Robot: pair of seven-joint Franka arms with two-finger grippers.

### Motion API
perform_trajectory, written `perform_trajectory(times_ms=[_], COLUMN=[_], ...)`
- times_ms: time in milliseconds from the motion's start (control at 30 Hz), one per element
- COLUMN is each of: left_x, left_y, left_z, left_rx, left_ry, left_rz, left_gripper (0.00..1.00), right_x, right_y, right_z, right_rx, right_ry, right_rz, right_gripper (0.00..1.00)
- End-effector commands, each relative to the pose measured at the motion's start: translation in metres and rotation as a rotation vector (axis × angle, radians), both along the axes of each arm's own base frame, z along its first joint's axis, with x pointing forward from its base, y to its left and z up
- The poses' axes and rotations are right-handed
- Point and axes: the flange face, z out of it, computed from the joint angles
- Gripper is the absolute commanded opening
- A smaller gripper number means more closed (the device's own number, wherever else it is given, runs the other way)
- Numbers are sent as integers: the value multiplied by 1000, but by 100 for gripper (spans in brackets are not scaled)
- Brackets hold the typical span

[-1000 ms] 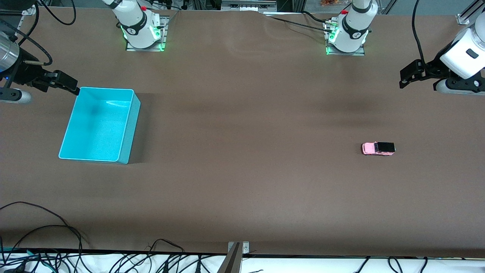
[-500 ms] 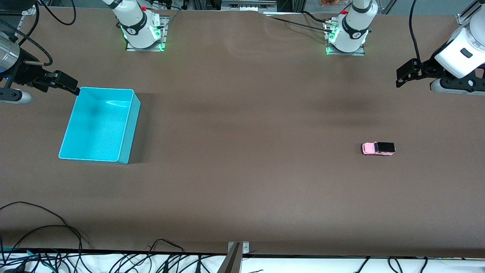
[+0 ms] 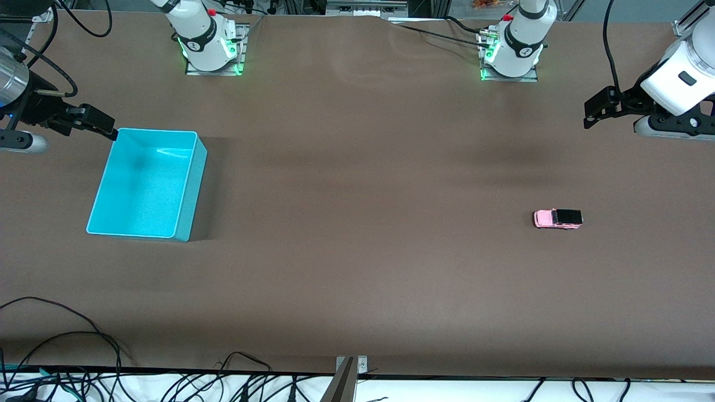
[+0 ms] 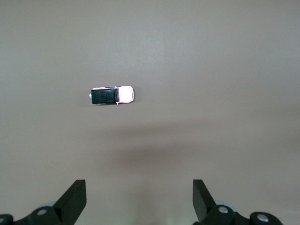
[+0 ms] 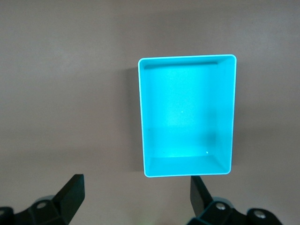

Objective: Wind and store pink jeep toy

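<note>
Since a second ago my left gripper (image 3: 593, 114) has crept bin-ward, jaws wide and empty. Jeep (image 3: 558, 218) (lengthwise along the table) sits nearer camera, at its end; right gripper (image 3: 95, 124) waits open by the bin (image 3: 187, 190).

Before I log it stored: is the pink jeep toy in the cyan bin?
No, the pink jeep toy sits on the bare table, apart from the empty cyan bin.

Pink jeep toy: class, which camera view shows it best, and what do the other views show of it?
The left wrist view shows the pink jeep toy best: seen from straight above, largest, black roof and pink hood clear. The front view shows it tiny on the table toward the left arm's end. The right wrist view shows only the cyan bin, no jeep.
</note>
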Motion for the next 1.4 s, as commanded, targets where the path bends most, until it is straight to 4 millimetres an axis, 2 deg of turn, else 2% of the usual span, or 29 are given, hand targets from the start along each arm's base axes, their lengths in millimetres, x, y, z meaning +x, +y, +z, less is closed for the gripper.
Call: perform_trajectory(times_ms=[0, 400, 633, 967, 1167, 1367], left_x=[1, -6, -11, -9, -20, -18], left_y=[1, 4, 6, 12, 15, 17], left_z=[1, 2, -32, -19, 9, 6], left_rx=[-19, -23, -10, -21, 0, 2], left_ry=[16, 15, 88, 22, -38, -43], left_rz=[-2, 0, 1, -115, -166, -273], left_gripper=[100, 100, 100, 100, 100, 100], right_x=[-2, -2, -2, -2, -2, -2], right_y=[-1, -1, -2, -2, -2, -2], right_z=[1, 0, 0, -1, -1, -1], right_rx=[8, 9, 9, 9, 9, 9], right_ry=[0, 5, 5, 6, 6, 8], right_rz=[-5, -5, -5, -5, -4, -4], right_gripper=[100, 100, 100, 100, 100, 100])
